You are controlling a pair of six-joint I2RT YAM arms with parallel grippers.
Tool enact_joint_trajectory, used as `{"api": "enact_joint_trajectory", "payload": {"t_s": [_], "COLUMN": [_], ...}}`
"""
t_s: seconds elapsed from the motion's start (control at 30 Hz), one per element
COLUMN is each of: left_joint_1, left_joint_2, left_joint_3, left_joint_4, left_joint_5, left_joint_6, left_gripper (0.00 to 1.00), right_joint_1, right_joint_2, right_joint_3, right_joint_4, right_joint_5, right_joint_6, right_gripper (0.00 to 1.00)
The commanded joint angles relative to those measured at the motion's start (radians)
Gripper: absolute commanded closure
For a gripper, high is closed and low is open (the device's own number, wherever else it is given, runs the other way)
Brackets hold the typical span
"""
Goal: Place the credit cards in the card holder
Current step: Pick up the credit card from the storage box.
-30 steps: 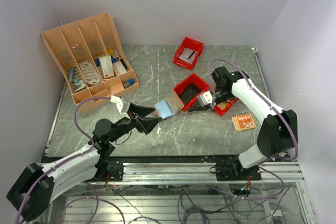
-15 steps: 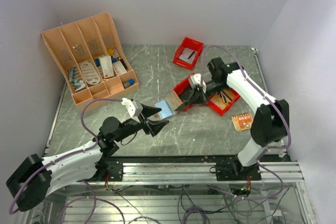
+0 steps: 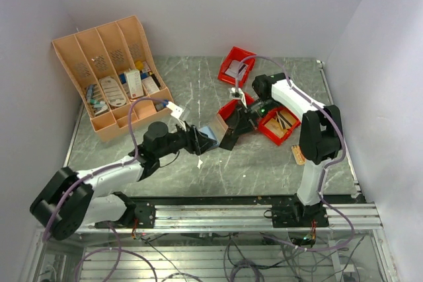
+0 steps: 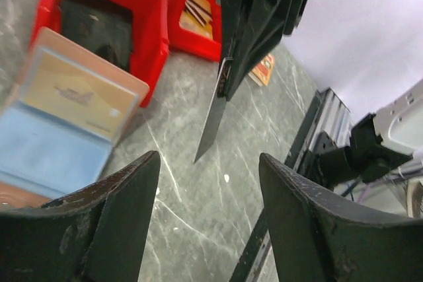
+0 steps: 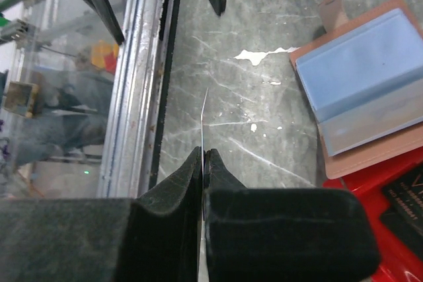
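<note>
The card holder (image 3: 209, 135) lies open on the table, tan-brown outside with light blue pockets inside. It also shows in the left wrist view (image 4: 66, 123) and in the right wrist view (image 5: 370, 90). My right gripper (image 3: 232, 135) is shut on a thin credit card (image 5: 204, 117), seen edge-on, and holds it above the table just right of the holder. The card hangs point-down in the left wrist view (image 4: 213, 120). My left gripper (image 3: 200, 143) is open and empty, just at the holder's near-left side.
Three red bins stand behind and to the right: one with a pale card (image 3: 238, 65), one with a dark item (image 3: 239, 107), one with several items (image 3: 281, 125). An orange card (image 3: 297, 155) lies beside the right arm. The orange-tan organiser rack (image 3: 109, 74) stands far left.
My right gripper has turned with the card, beside the holder. My left arm has reached forward and right, up to the holder.
</note>
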Motion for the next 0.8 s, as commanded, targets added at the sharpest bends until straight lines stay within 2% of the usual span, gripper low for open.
{"api": "enact_joint_trajectory", "payload": {"t_s": [0.0, 0.13, 0.37, 0.57, 0.77], "left_joint_1": [0.010, 0.022, 0.024, 0.024, 0.023], "left_joint_2": [0.100, 0.179, 0.310, 0.394, 0.438], "left_joint_3": [0.007, -0.056, -0.061, -0.053, -0.035], "left_joint_4": [0.159, 0.427, 0.623, 0.711, 0.711], "left_joint_5": [0.170, 0.207, 0.244, 0.265, 0.279], "left_joint_6": [-0.067, -0.166, -0.245, -0.284, -0.282], "left_gripper": [0.30, 0.30, 0.38, 0.50, 0.60], "right_joint_1": [0.004, 0.004, 0.007, 0.017, 0.022], "right_joint_2": [0.032, 0.048, 0.049, 0.046, 0.045], "right_joint_3": [0.032, 0.035, 0.029, 0.021, 0.021], "right_joint_4": [-0.027, -0.027, -0.027, -0.026, -0.027], "right_joint_5": [-0.067, -0.106, -0.138, -0.147, -0.149], "right_joint_6": [0.094, 0.122, 0.148, 0.143, 0.145], "right_gripper": [1.00, 1.00, 1.00, 1.00, 1.00]}}
